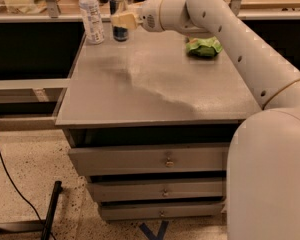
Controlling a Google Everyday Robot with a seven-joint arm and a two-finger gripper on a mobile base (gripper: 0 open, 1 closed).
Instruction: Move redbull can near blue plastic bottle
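Note:
The redbull can, slim with a silver top and a dark blue lower body, is upright at the back left of the grey table. My gripper reaches in from the right, and its cream fingers are closed around the can's middle. The can's base is a few centimetres above the tabletop. The blue plastic bottle, clear with a white cap and a pale label, stands just left of the can with a small gap between them.
A green crinkly snack bag lies at the back right of the table. My arm spans the table's right side. A shelf rail runs behind the table. Drawers sit below the top, and a black cable lies on the floor at the left.

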